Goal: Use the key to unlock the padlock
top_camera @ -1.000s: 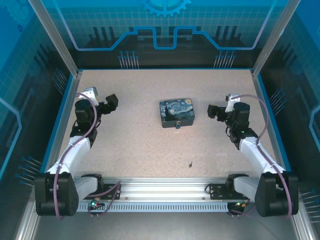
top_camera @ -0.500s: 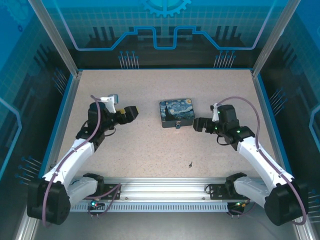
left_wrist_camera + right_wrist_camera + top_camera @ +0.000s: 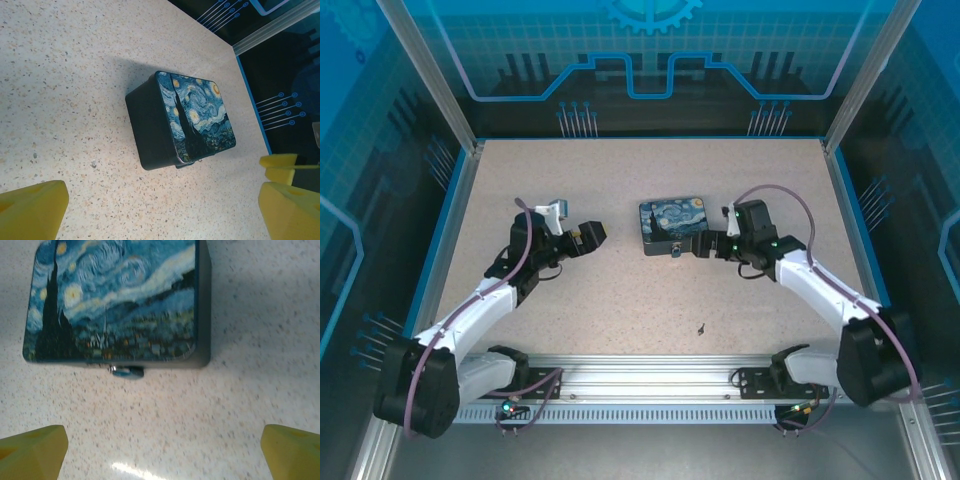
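Observation:
The padlock (image 3: 676, 252) is a tiny bluish-silver lock hanging at the near edge of the Starry-Night box (image 3: 673, 226); in the right wrist view the padlock (image 3: 127, 371) sits just under the box's (image 3: 115, 300) front rim. The key (image 3: 702, 327), a small dark speck, lies alone on the table nearer the arms. My right gripper (image 3: 690, 247) is open just right of the padlock, its yellow fingertips (image 3: 30, 455) wide apart with nothing between them. My left gripper (image 3: 592, 234) is open too, left of the box (image 3: 195, 120), with bare table between its fingertips (image 3: 30, 212).
The speckled beige table (image 3: 570, 290) is walled by a blue-edged frame (image 3: 455, 230) on three sides. An aluminium rail (image 3: 650, 375) with the arm bases runs along the near edge.
Both arms have swung in from the table's sides toward the box. The right gripper now sits close beside the padlock and the left has closed in from the left. The jaws stayed open.

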Controlling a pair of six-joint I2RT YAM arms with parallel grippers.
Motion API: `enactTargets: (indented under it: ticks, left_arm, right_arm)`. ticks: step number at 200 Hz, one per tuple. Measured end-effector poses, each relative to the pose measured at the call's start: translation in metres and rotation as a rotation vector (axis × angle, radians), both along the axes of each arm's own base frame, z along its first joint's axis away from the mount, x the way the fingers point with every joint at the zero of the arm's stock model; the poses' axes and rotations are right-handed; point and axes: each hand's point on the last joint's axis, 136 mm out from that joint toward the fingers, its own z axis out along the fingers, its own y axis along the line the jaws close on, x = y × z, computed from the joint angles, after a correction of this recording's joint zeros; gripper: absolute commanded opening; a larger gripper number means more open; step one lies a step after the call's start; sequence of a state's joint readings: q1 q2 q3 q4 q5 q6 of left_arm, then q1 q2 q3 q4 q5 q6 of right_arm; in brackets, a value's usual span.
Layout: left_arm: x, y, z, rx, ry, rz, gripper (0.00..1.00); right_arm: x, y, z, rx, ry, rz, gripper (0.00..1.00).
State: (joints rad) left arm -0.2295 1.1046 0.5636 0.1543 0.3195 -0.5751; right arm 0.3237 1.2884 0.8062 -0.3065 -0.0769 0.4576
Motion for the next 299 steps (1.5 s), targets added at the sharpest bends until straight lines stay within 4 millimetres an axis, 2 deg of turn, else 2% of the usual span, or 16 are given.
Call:
enactTargets:
  ticks: [35, 72, 119, 174, 230, 275, 299]
  left_arm:
    - [-0.004, 0.003, -0.004, 0.015, 0.023, 0.008, 0.99]
    - [-0.012, 0.009, 0.001, 0.049, 0.005, 0.015, 0.99]
    - [-0.017, 0.014, 0.004, 0.075, -0.003, 0.032, 0.99]
    - [-0.020, 0.017, 0.004, 0.088, 0.002, 0.036, 0.99]
    - [-0.020, 0.017, 0.003, 0.100, -0.005, 0.030, 0.99]
    - [-0.020, 0.018, 0.003, 0.105, -0.006, 0.035, 0.99]
    - [-0.020, 0.018, 0.003, 0.105, -0.006, 0.035, 0.99]
  right_arm:
    - [0.035, -0.003, -0.003, 0.014, -0.029, -0.023, 1.00]
    - [0.065, 0.001, -0.007, 0.043, -0.037, -0.022, 1.00]
    - [0.078, 0.019, -0.012, 0.102, -0.025, 0.023, 0.96]
    - [0.066, 0.048, -0.015, 0.131, -0.001, 0.084, 0.86]
    - [0.036, 0.070, -0.019, 0.158, 0.031, 0.119, 0.86]
    - [0.010, 0.087, -0.036, 0.167, 0.087, 0.143, 0.87]
    - [0.004, 0.093, -0.040, 0.175, 0.101, 0.148, 0.87]
